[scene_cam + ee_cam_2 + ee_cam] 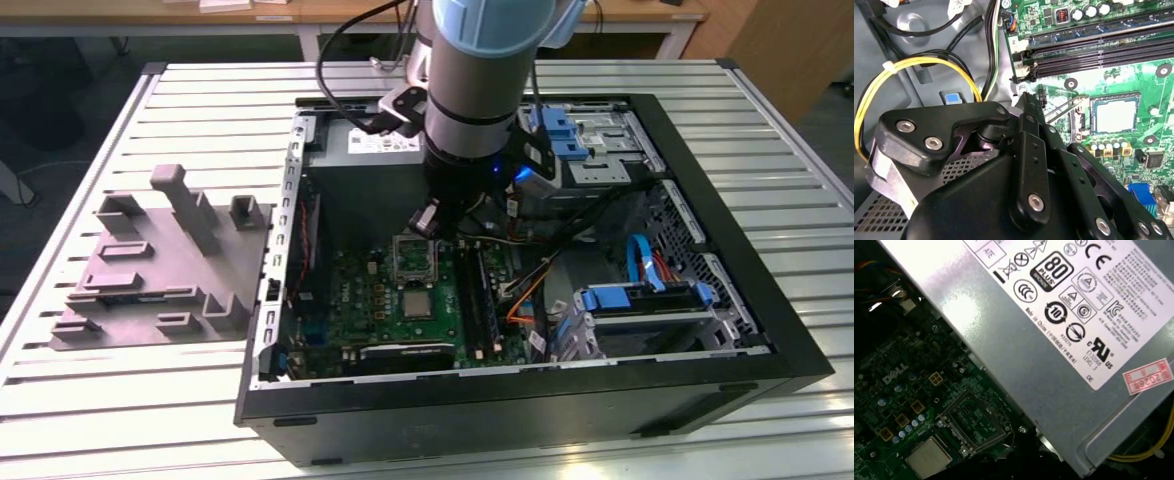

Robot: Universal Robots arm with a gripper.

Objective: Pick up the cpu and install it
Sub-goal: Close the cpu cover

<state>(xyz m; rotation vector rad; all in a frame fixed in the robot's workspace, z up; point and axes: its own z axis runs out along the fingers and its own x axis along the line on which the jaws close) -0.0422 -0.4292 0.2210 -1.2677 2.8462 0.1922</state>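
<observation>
Currently your arm reaches down into the open computer case (787,330), the gripper (441,225) hanging above the motherboard (380,300) near its open socket frame (415,258). You can see the cpu (418,303) lying flat in the socket on the board; it appears in both wrist views (1115,114) (929,456), apart from the gripper. The claw is together. Grey moulded tray (154,270) sits on the slatted table (134,400), at the exterior view's left of the case.
</observation>
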